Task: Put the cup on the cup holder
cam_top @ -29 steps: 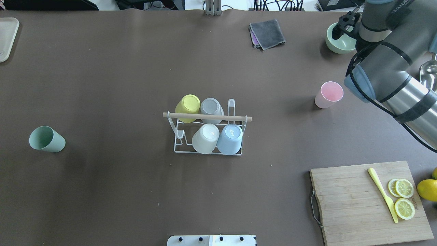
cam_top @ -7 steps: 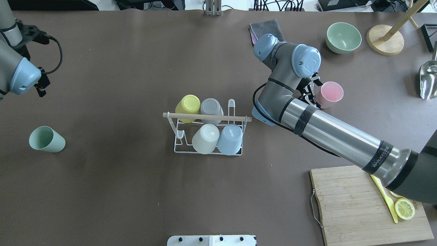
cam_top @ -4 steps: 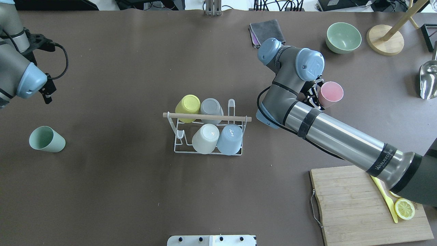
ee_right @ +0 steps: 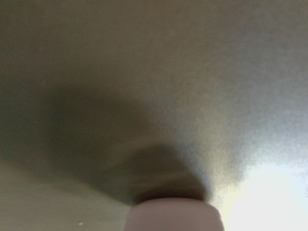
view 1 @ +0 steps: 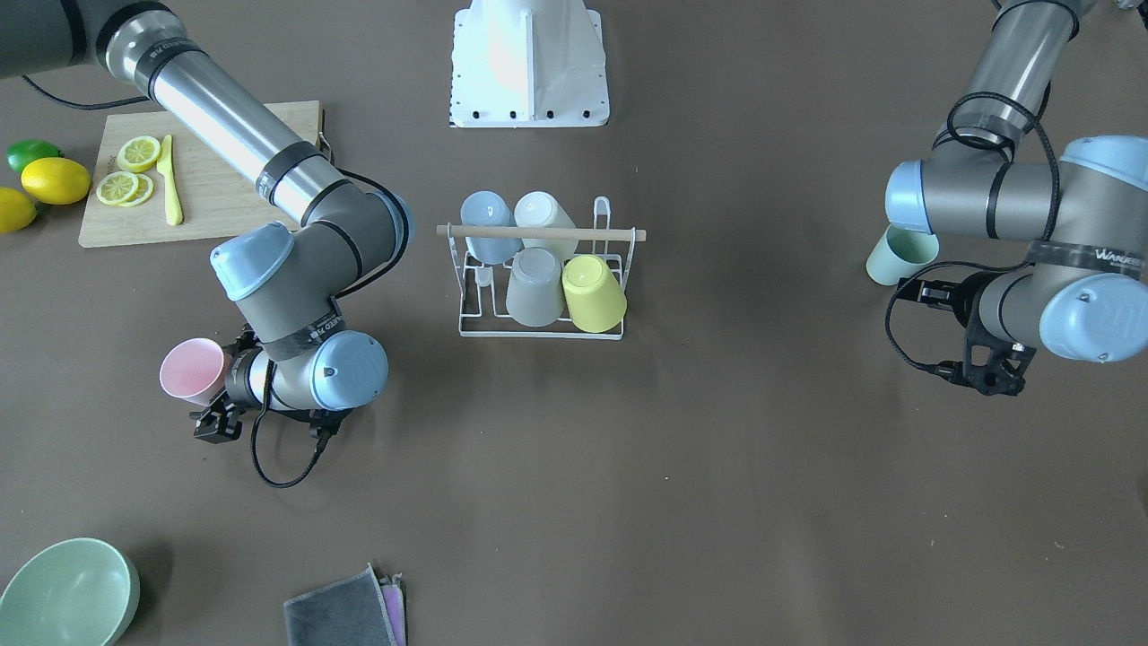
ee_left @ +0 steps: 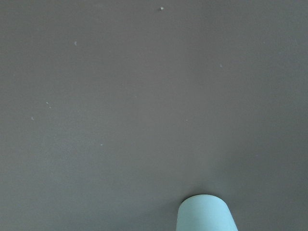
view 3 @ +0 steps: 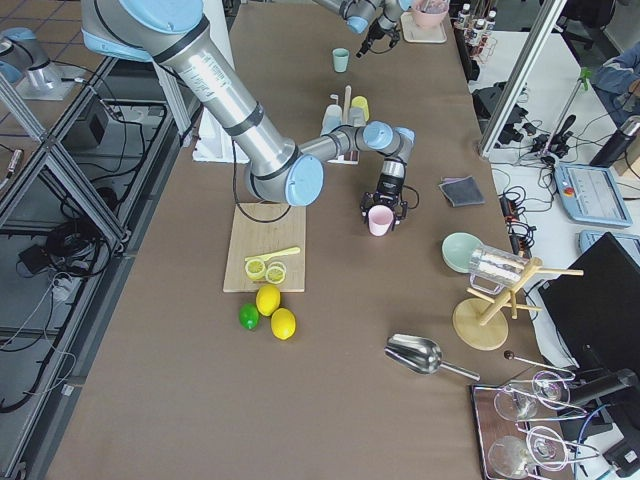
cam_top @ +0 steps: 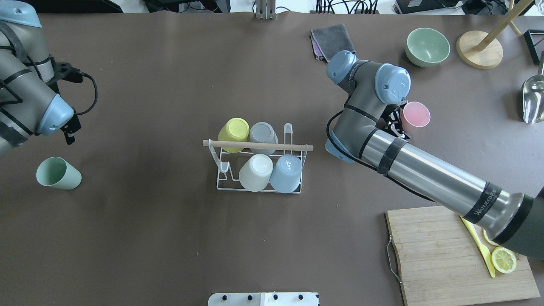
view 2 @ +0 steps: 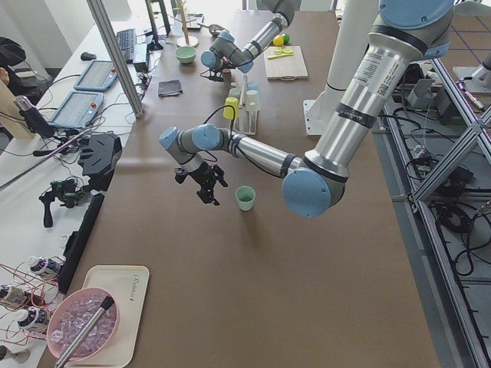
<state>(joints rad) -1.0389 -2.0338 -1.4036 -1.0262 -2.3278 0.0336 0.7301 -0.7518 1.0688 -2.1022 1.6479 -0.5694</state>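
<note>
The cup holder (cam_top: 255,145), a white wire rack with a wooden dowel, stands mid-table (view 1: 538,232) and holds a yellow, a grey, a white and a blue cup upside down. A pink cup (cam_top: 416,114) stands to its right, but to its left in the front view (view 1: 188,370). My right gripper (cam_top: 399,122) is level with it, its fingers open on either side (view 1: 213,384). A green cup (cam_top: 57,173) stands at the far left (view 1: 897,256). My left gripper (cam_top: 70,132) hangs open and empty above the table, short of it (view 2: 209,192).
A cutting board (cam_top: 442,255) with lemon slices and a yellow knife lies front right. A green bowl (cam_top: 427,46), a grey cloth (cam_top: 333,40), a wooden stand base (cam_top: 479,54) and a metal scoop (cam_top: 533,100) sit along the far and right sides.
The right arm swung in from the right edge and put its open fingers around the pink cup, whose rim shifted slightly right. The left arm came in and moved down towards the green cup.
</note>
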